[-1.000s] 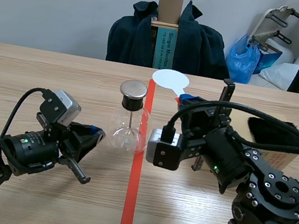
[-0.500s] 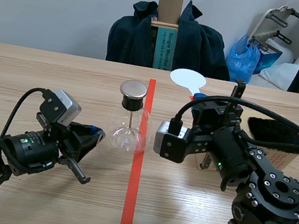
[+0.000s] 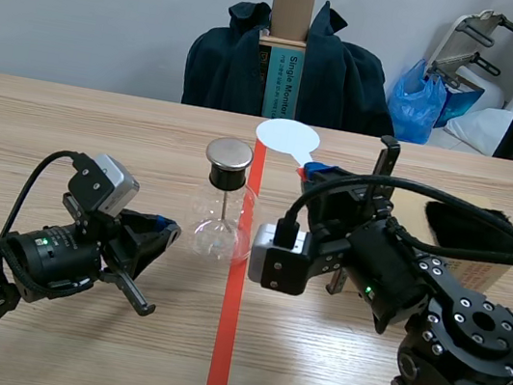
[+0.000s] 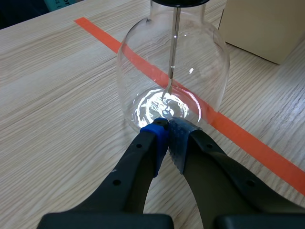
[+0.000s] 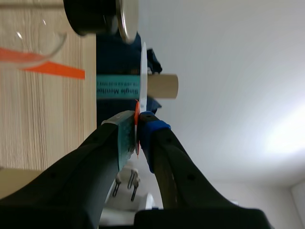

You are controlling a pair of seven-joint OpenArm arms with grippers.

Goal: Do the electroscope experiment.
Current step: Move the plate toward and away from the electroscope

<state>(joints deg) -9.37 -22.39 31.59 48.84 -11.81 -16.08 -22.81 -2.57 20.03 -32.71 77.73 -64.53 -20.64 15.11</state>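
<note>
Scene view: the right pincer is clamped on the orange-red handle of a white disc. The disc stands out ahead of its fingertips, and the handle's long axis runs straight on from the fingers. The electroscope, a clear glass flask with a metal cap and a rod hanging inside, stands on the worktop ahead of that pincer, toward the left arm's side. The cap is near the disc's edge but apart from it.

In the right wrist view the disc shows edge-on, with the cap just beyond and beside it. I judge that a short sideways travel toward the cap is what contact needs.

The left pincer is closed on nothing, its pads meeting just short of the flask's base. It is nearer the glass, but the right arm carries the disc.

Well beyond the right pincer stands a teal box whose dark lettering begins "Single Monitor"; the rest is unreadable.
</note>
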